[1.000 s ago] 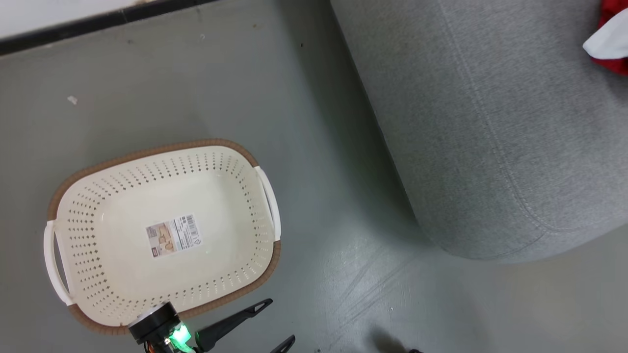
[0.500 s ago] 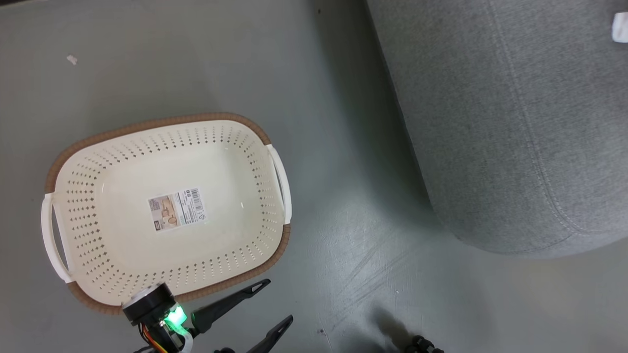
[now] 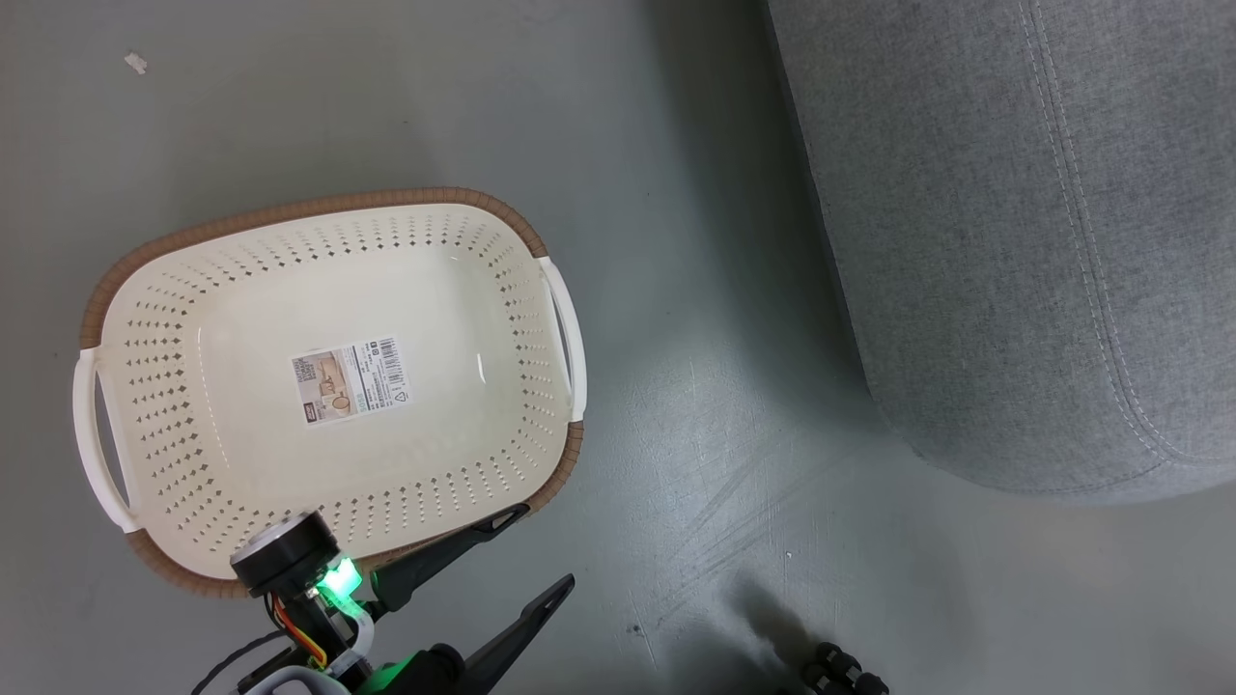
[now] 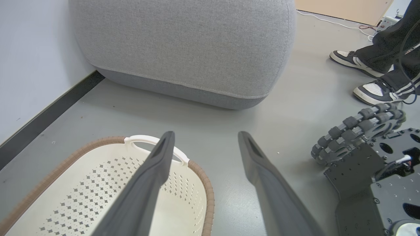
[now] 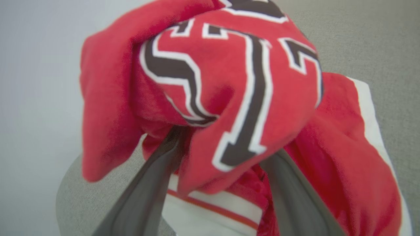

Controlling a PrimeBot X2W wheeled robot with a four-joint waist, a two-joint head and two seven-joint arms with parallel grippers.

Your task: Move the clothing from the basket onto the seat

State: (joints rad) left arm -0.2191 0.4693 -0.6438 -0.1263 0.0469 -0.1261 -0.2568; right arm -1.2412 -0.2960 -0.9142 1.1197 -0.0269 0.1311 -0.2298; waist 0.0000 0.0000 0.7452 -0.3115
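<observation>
Right tool (image 5: 226, 144) over the seat (image 5: 361, 42), fingers spread wide, and the jersey (image 5: 229, 65) sits bunched over their tips, draped rather than pinched. Beneath it, at the right of the wrist view, a second red garment with a white stripe (image 5: 347, 137) lies on the grey fabric. So the clothing is at the seat, and the basket (image 3: 154, 405), left of centre in the head view, shows nothing but its paper label (image 3: 350, 378). Left tool (image 3: 541, 547), lower left, is wide too, holding nothing, just by the basket's near rim. The trick here, I'd say: draw the right tool back along its own fingers, slowly, so the cloth slides off onto the pile. Snag a fold and it could trail off the seat's edge; how near that edge is, I cannot tell.
</observation>
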